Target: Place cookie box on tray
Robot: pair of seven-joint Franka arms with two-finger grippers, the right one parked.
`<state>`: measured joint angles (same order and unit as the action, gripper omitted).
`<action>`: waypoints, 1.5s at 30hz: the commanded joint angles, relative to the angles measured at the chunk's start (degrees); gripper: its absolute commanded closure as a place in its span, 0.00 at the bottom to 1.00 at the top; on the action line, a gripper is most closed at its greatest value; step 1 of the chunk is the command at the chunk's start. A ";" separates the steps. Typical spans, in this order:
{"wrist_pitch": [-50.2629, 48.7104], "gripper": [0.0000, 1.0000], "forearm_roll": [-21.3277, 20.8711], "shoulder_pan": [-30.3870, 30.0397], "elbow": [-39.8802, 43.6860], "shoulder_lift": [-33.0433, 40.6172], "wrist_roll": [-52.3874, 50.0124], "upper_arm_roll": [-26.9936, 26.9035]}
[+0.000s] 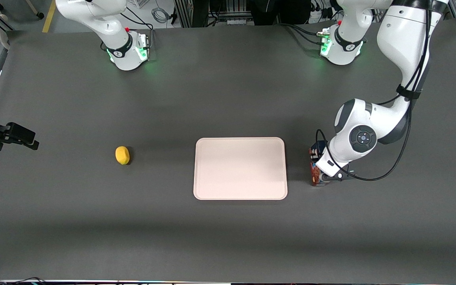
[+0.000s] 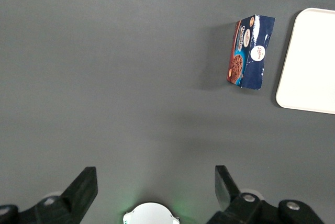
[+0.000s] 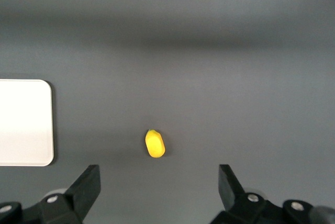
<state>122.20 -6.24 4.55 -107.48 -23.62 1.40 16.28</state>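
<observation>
Above the dark grey tabletop [image 1: 228,99], toward the working arm's end, the left arm's black two-finger end effector [image 2: 156,192] hangs with its fingers [image 2: 84,187] spread wide, holding nothing and touching nothing. In the front view the arm's white wrist covers it, and it sits over the small narrow dark navy-blue cardboard cookie box [image 2: 250,51]. In the wrist view the grey surface between the fingers and the box is bare.

The box lies on the tabletop just beside one short edge of the large flat pale pinkish-white rectangular tray [image 1: 240,168], apart from it with a strip of tabletop between. Its navy face carries a white round logo, and a brown cookie picture shows on the adjoining face; its outline looks slightly skewed and crumpled.

The tray has rounded corners and a low rim, and its surface is bare. Well apart from it, toward the parked arm's end, a small yellow lemon-like object [image 1: 122,154] rests on the tabletop.
</observation>
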 commanded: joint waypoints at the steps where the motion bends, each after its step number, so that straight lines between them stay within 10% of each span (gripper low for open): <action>1: 2.42 0.01 -2.11 0.19 0.42 -1.86 -1.92 -0.37; 17: 2.17 0.76 -4.92 0.37 0.16 -2.83 -7.02 -0.11; 33: -20.76 0.75 -1.16 0.19 17.37 -1.25 -10.09 0.07; 45: -25.52 0.75 4.66 0.90 21.52 -0.72 -35.75 4.55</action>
<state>97.17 -2.18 4.55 -86.61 -23.65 -23.38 18.37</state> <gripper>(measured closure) 0.744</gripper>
